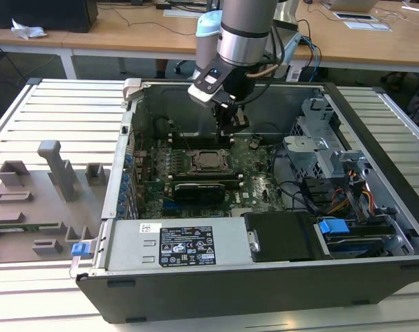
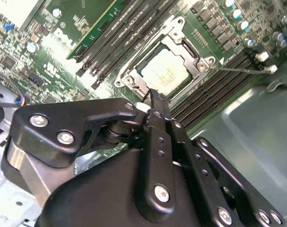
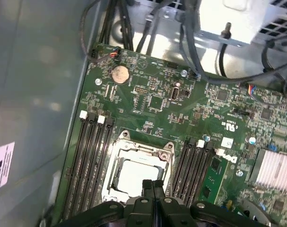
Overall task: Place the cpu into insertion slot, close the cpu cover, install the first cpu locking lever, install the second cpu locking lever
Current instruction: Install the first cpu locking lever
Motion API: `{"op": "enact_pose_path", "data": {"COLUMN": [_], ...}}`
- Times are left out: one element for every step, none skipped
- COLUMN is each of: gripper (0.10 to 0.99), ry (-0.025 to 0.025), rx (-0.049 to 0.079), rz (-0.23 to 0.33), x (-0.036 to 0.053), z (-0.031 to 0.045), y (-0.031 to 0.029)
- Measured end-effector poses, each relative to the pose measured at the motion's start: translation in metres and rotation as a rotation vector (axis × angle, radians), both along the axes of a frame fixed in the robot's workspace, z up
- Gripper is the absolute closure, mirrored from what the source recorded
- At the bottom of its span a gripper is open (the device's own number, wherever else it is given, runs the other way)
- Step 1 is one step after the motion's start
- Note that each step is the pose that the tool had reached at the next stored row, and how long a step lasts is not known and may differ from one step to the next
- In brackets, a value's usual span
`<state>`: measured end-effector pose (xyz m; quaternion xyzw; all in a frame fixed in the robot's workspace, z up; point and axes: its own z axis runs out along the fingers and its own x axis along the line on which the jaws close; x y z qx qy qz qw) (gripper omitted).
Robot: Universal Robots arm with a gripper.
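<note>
The cpu (image 1: 210,160) lies flat in the insertion slot (image 3: 116,142) on the green board, its pale face (image 2: 165,73) showing through the window of the cpu cover (image 2: 182,48), which lies down over it. A thin silvery lever rod (image 2: 240,70) runs out from one socket corner over the memory slots. My gripper (image 1: 224,128) hangs just above the socket's far edge in the exterior view. Its black fingers (image 3: 153,187) are pressed together with nothing between them, and their tip (image 2: 156,96) points at the socket's rim.
Long black memory slots (image 3: 92,161) flank the socket on both sides. A black card (image 1: 199,190) lies in front of it. The case walls, a drive cage (image 1: 320,149), cables (image 3: 191,38) and the power supply (image 1: 189,245) hem the board in. A grey fixture tray (image 1: 36,200) sits outside at the exterior view's left.
</note>
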<state>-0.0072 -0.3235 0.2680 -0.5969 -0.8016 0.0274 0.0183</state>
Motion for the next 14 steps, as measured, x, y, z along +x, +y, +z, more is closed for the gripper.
{"op": "enact_pose_path", "data": {"gripper": [0.976,0.976,0.976,0.976,0.976,0.976,0.976,0.976,0.976,0.976,0.976,0.976,0.976,0.976], "ry": [0.0,0.0,0.0,0.0,0.0,0.0,0.0,0.0,0.0,0.0,0.0,0.0,0.0,0.0], "rx": [0.0,0.0,0.0,0.0,0.0,0.0,0.0,0.0,0.0,0.0,0.0,0.0,0.0,0.0], "rz": [0.019,0.034,0.051,0.065,0.086,0.113,0.132,0.146,0.163,0.177,0.199,0.211,0.224,0.243], "x": [0.0,0.0,0.0,0.0,0.0,0.0,0.0,0.0,0.0,0.0,0.0,0.0,0.0,0.0], "z": [0.0,0.0,0.0,0.0,0.0,0.0,0.0,0.0,0.0,0.0,0.0,0.0,0.0,0.0], "y": [0.0,0.0,0.0,0.0,0.0,0.0,0.0,0.0,0.0,0.0,0.0,0.0,0.0,0.0]}}
